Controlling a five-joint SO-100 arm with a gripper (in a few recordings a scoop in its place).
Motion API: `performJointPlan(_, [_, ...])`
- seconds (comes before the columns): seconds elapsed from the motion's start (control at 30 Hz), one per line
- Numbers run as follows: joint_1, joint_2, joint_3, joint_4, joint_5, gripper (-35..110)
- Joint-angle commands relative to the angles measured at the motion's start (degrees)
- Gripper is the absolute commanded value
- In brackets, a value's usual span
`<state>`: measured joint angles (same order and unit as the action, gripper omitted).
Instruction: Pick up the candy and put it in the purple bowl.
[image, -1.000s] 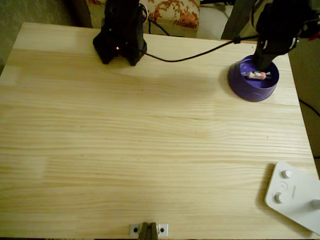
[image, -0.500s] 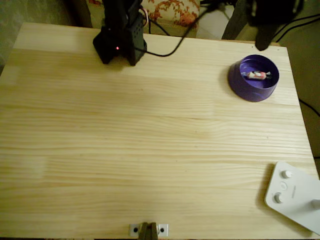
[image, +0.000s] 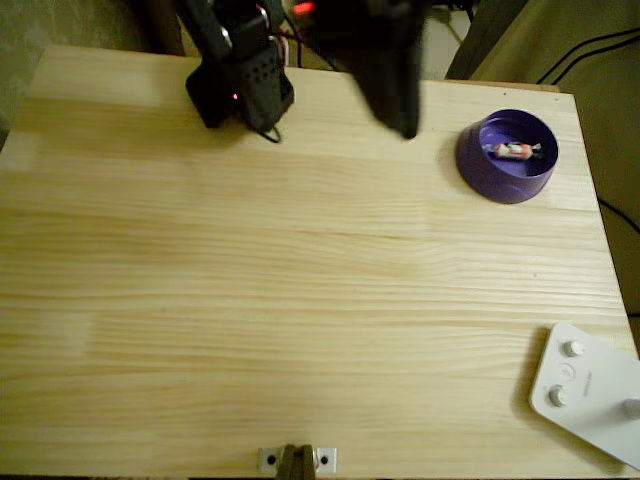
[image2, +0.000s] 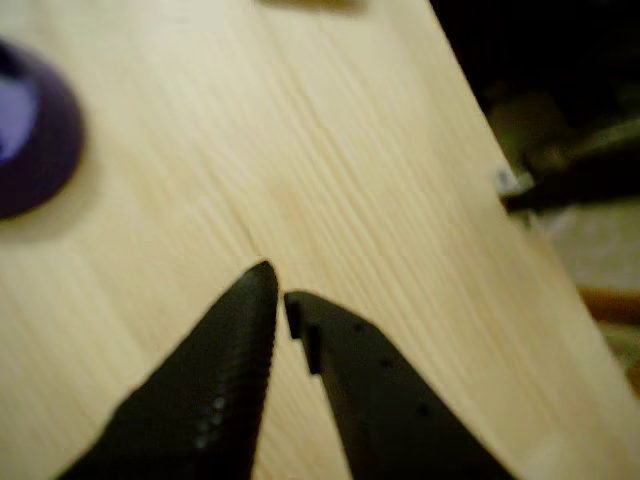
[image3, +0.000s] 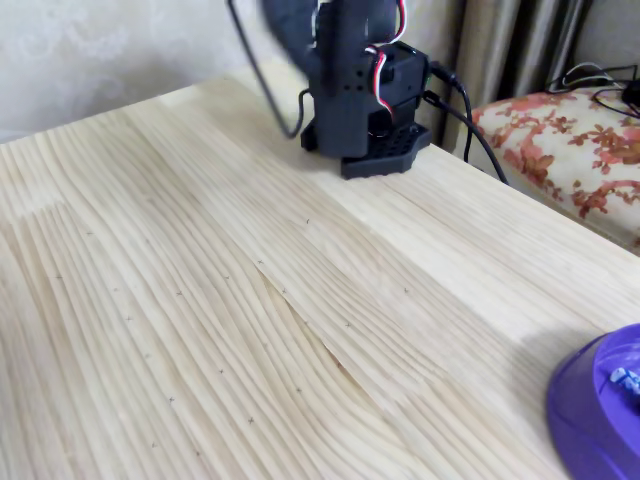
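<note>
Overhead view: the candy (image: 513, 151) lies crosswise inside the purple bowl (image: 480, 172) at far right; the gripper (image: 398, 100) hangs well left of it; wrist view: fingertips nearly pressed together, nothing between; fixed view: bowl at near right.

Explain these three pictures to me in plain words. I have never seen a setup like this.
This is a small black robot arm bolted to a wooden table; its base stands at the far edge. One picture looks straight down from above, one comes from a camera riding on the arm's wrist, one from a camera standing low beside the table. In the wrist view the two dark prongs are the gripper, nearly closed and holding nothing. The candy lies inside the purple bowl, so the job looks done. A white device with knobs sits at the near right corner.
</note>
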<state>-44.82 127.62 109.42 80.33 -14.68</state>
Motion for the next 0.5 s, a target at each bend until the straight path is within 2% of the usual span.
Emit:
performJointPlan(0.0, [8.4, 12.2, 6.5, -6.2, 2.0, 0])
performJointPlan(0.33, [30.1, 33.9, 27.8, -16.6, 3.6, 0])
performJointPlan(0.47, [35.5, 42.5, 35.3, -19.2, 3.6, 0])
